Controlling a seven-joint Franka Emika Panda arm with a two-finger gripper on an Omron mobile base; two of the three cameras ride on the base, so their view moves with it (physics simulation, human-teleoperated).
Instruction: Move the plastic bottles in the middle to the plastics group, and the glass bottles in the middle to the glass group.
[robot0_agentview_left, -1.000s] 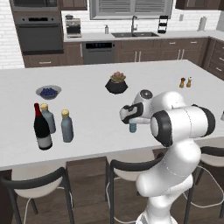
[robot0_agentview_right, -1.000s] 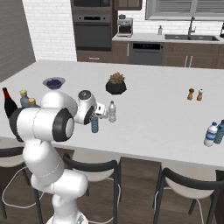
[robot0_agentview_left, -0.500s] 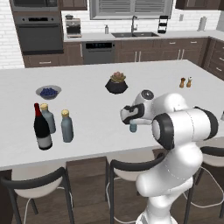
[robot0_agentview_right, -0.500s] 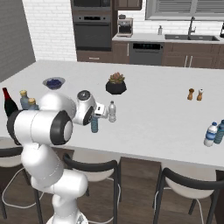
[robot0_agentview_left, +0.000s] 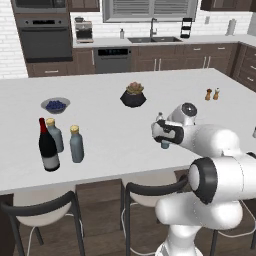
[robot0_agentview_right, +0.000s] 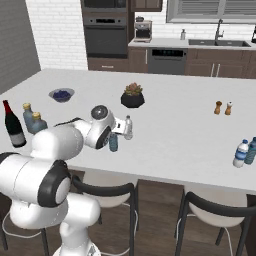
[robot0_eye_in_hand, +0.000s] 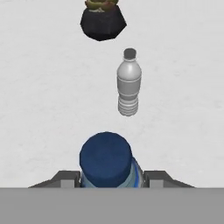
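Lifting further straight up w/ claw (robot0_eye_in_hand: 106, 177) clamped on small blue bottle (robot0_eye_in_hand: 106, 162) should clear nearby clear bottle (robot0_eye_in_hand: 128, 83) on bench (robot0_agentview_left: 110, 130).

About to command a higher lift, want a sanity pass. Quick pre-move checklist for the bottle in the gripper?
1. Gripper shut on the small blue bottle: ok, a finger sits at each side of it.
2. Bottle off the counter: ok in the base views.
3. Clear grey-capped bottle apart from the held one: ok, gap visible.
4. Dark plant pot out of the way: ok, farther back.
5. Plastics group location known: ok, two bottles at the counter's right end.
6. Grip firm enough to lift: ok, bottle is up.
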